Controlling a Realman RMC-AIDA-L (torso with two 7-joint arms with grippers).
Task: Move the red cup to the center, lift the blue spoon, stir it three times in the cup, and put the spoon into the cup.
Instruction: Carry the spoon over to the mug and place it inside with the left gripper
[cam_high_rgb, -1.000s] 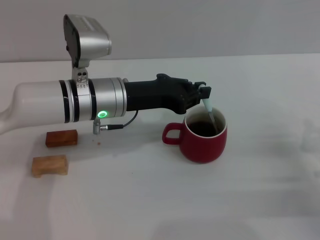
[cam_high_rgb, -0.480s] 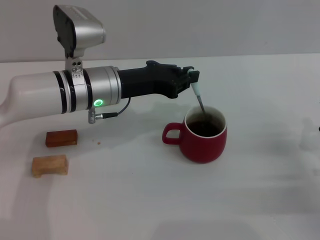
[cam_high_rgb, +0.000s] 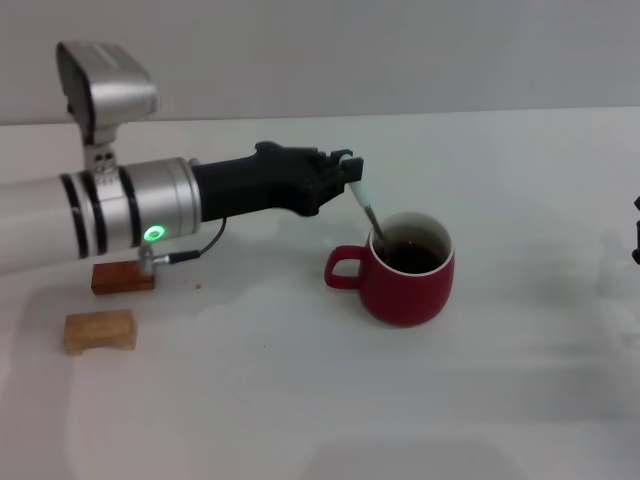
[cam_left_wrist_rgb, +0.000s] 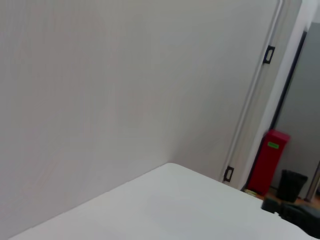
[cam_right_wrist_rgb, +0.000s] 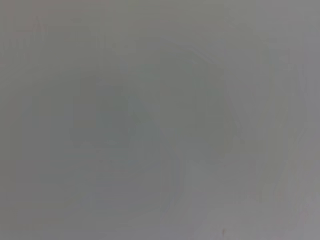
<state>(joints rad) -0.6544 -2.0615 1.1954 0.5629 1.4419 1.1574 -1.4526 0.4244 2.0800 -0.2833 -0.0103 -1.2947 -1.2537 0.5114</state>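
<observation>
Now left claw grasps the blue spoon, tip in red cup mid-bench; tilted shaft could tip cup.

1. You see one plain grey surface filling the right wrist view from edge to edge.
2. You find only faint, soft-edged darker and lighter patches across it; what they are cannot be told.
3. You can identify no object outline and no gripper part here.

Even, soft overhead light, faint shadows on the white table; right wrist view wholly blurred grey.
</observation>
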